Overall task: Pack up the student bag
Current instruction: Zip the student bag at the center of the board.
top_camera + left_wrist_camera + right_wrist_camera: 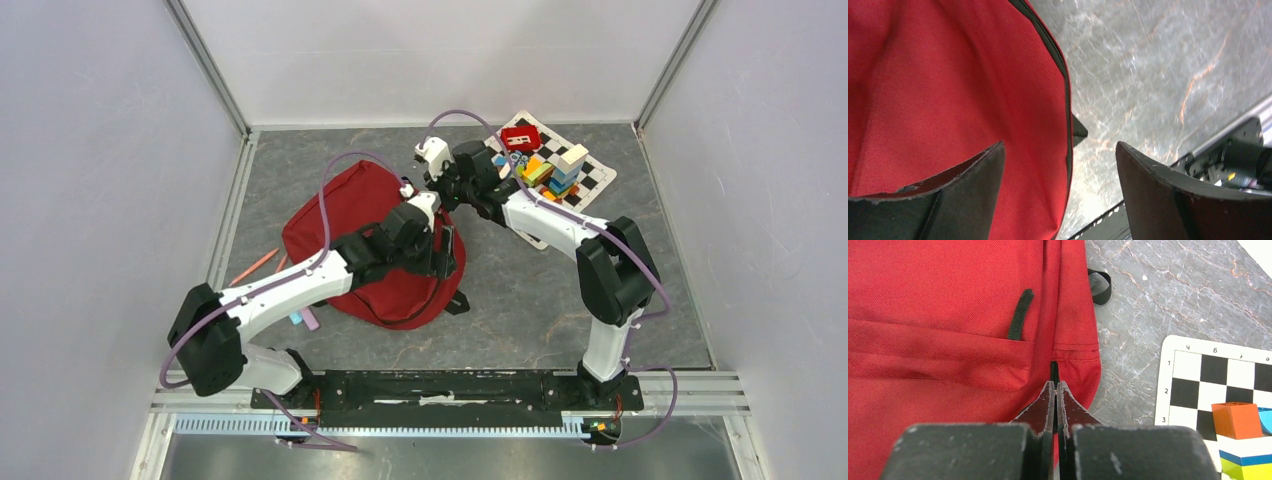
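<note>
The student bag (345, 215) is a dark-red backpack lying flat on the grey table, left of centre. My right gripper (1054, 385) is shut on a thin black zipper pull (1053, 369) at the bag's (948, 315) right edge; in the top view the right gripper (437, 192) sits at the bag's far right corner. A second black zipper pull (1019, 315) lies on the front pocket. My left gripper (1060, 150) is open, its jaws straddling the bag's (948, 90) black-piped edge; in the top view the left gripper (440, 250) is over the bag's right side.
A chequered board (598, 178) with several coloured toy blocks (555, 170) and a small red toy block (520, 137) lies at the back right. Pencils (255, 265) and small sticks (305, 320) lie left of the bag. A black strap loop (1100, 285) sticks out of the bag.
</note>
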`<state>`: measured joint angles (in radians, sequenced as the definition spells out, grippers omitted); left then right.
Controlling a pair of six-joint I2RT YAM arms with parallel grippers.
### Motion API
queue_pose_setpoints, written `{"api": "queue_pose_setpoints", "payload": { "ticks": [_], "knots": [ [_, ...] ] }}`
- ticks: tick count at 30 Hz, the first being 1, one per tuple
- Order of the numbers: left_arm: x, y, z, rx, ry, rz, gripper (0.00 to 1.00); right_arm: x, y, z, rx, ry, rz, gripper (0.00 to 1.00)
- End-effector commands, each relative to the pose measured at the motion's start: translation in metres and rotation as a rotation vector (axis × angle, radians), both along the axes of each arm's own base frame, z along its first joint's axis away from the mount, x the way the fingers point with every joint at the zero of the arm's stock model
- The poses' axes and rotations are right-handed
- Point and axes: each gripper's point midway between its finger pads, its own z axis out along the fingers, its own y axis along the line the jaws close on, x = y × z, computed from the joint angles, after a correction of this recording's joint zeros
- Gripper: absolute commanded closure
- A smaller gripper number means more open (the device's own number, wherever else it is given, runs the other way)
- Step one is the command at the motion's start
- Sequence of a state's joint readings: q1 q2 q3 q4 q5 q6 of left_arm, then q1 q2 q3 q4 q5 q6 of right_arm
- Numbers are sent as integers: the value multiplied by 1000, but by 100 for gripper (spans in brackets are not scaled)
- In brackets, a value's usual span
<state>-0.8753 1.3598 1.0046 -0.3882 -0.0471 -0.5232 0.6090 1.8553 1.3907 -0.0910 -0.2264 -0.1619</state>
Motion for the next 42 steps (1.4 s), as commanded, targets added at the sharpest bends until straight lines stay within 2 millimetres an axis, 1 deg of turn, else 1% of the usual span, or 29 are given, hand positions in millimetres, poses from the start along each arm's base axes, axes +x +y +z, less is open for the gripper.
{"api": "queue_pose_setpoints", "payload": {
  "ticks": [1,3,6,10,11,13,14,17,18,19,20,21,25,27,30,33,37,39,42],
  "knots": [
    [39,-7,20,-78,-46,180,13,5,6,43,63,-108,-1,100],
    [51,-5,17,-54,-68,232,14,4,6,46,70,-109,0,100],
    [70,-6,18,-47,-110,294,19,2,6,49,77,-111,3,100],
    [86,-24,25,-76,-145,288,25,0,5,50,77,-110,3,100],
    [89,-26,24,-68,-149,287,27,0,4,50,76,-111,1,100],
    [95,-30,23,-51,-162,277,40,-1,3,50,74,-112,0,100],
    [96,-30,22,-41,-166,269,50,-1,3,50,74,-112,-1,100],
    [93,-30,16,-17,-160,241,73,0,1,49,66,-116,-9,100],
    [89,-30,14,-14,-154,228,83,0,1,49,62,-118,-9,100],
    [87,-29,12,-10,-151,211,89,1,0,48,58,-119,-14,100],
    [82,-29,11,-9,-149,190,95,2,-1,48,54,-122,-19,100],
    [78,-27,10,-6,-149,168,98,3,-2,48,50,-126,-22,100],
    [54,-27,12,-8,-169,18,98,9,-4,45,26,-128,-40,100],
    [40,-28,14,-11,-179,-64,98,16,-5,43,6,-126,-59,100],
    [21,-24,15,-11,-174,-156,98,23,-4,35,-17,-110,-65,100],
    [1,-25,18,-54,-138,-230,98,29,-2,27,-27,-98,-70,100],
    [-30,-40,15,-124,-49,-371,98,41,0,18,-36,-91,-98,100],
    [-40,-45,11,-125,-27,-415,98,49,0,15,-41,-90,-138,100],
    [-47,-56,11,-125,-26,-458,98,62,-4,13,-50,-100,-198,100]
  ]
}}
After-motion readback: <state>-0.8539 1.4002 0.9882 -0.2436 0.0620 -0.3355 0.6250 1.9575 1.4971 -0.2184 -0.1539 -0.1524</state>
